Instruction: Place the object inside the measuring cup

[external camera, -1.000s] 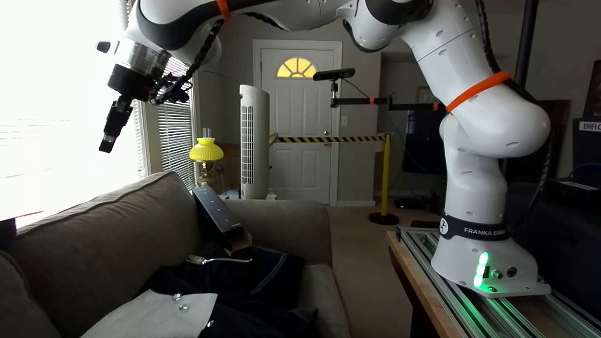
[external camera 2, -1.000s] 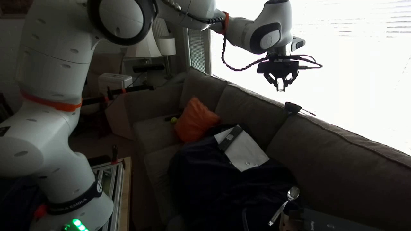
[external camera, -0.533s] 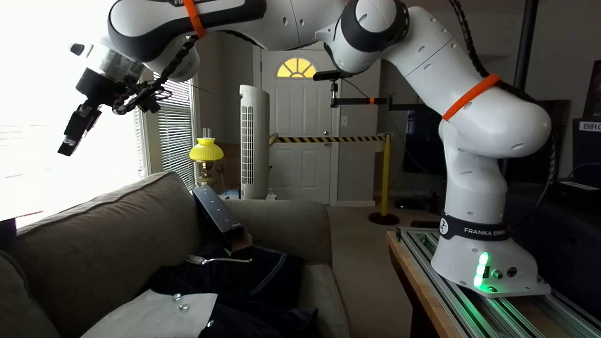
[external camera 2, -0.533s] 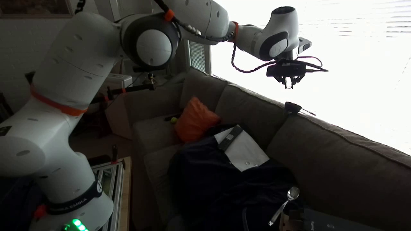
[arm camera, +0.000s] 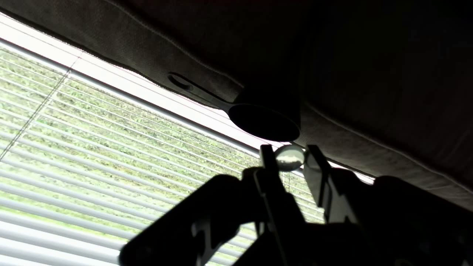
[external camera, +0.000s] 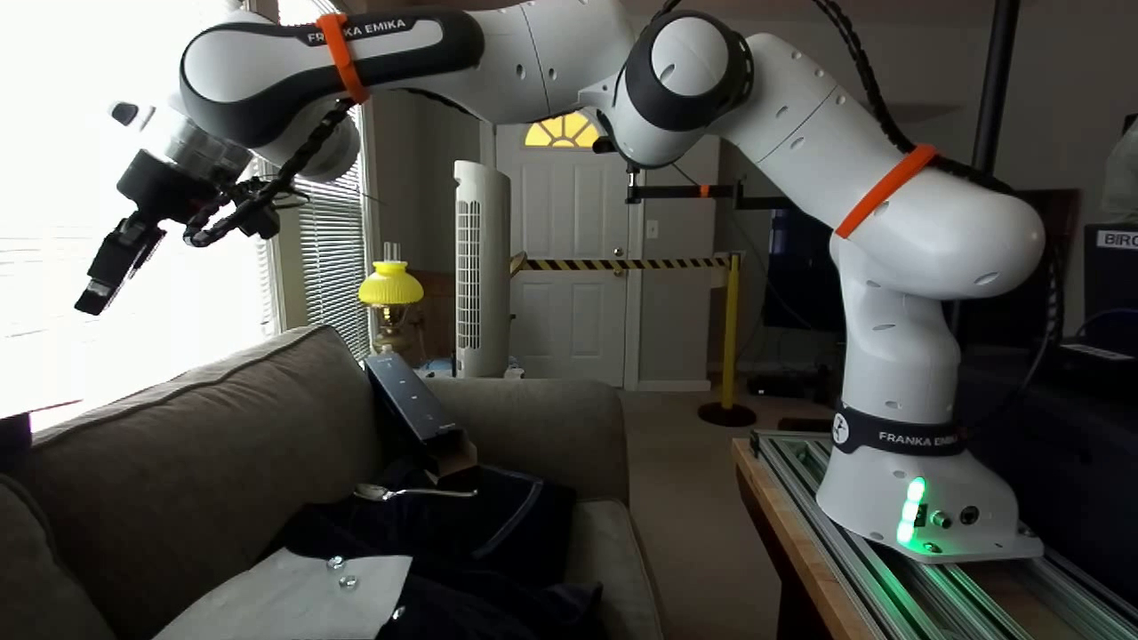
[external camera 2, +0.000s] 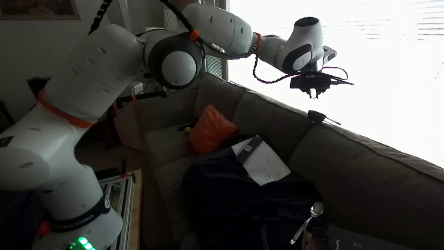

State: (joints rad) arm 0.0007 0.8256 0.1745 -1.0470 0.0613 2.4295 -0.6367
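We see the gripper [arm camera: 291,159] with its jaws at a narrow gap, and in this gap, between the fingertips [arm camera: 266,157], it holds a small clear ball [arm camera: 289,158]. In the wrist view, just beside this ball, appears the measuring cup [arm camera: 269,106], which looks black, with its handle [arm camera: 205,95] seen against the sofa [arm camera: 147,55]; the inside is too dark for us to judge. In an exterior view we find this cup on the top of the sofa's backrest [external camera 2: 367,156], below the gripper and apart from it. The white arm [external camera: 533,62] stretches over the sofa in both exterior views, and behind its end the window [external camera 2: 381,69] is very bright. Lower on the sofa we notice a dark cloth [external camera 2: 222,198], and on it a pale sheet [external camera 2: 267,161], which carries a remote control [external camera 2: 249,150] and clear balls [external camera: 348,582]. There lies also a spoon [external camera 2: 316,209], near a box [external camera: 413,400], and farther along the sofa we see an orange cushion [external camera 2: 211,132].
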